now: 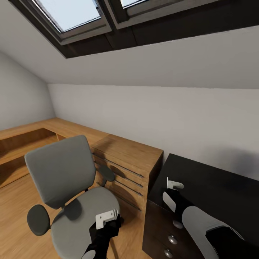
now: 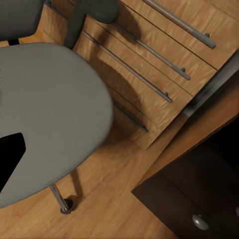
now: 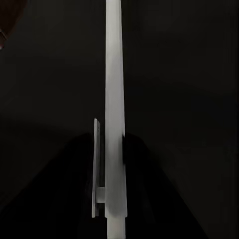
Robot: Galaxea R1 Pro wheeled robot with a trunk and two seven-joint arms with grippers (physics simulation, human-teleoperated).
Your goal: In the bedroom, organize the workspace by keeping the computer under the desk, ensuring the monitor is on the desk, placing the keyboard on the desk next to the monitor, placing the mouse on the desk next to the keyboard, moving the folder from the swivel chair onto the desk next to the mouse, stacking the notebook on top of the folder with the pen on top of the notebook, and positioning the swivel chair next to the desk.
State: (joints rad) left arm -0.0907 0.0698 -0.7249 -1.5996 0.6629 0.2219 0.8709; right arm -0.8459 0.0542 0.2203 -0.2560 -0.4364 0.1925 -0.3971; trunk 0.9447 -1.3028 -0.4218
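The grey swivel chair [image 1: 61, 169] stands on the wood floor at the left, and its seat [image 2: 50, 99] is bare. My left gripper [image 1: 108, 225] hovers over the seat's right front edge; its black fingers are hard to read. Over the front left corner of the black desk top [image 1: 216, 187], my right gripper [image 1: 172, 187] hangs low. In the right wrist view a thin white pen runs lengthwise between the dark fingers. Computer, monitor, keyboard, mouse and notebook are out of view.
A light wooden drawer unit [image 1: 126, 162] with long metal handles [image 2: 149, 50] stands between chair and desk. The desk has dark drawers with round knobs [image 1: 172, 239]. A low wooden shelf [image 1: 21, 144] runs along the left wall under a sloped ceiling with skylights [image 1: 72, 14].
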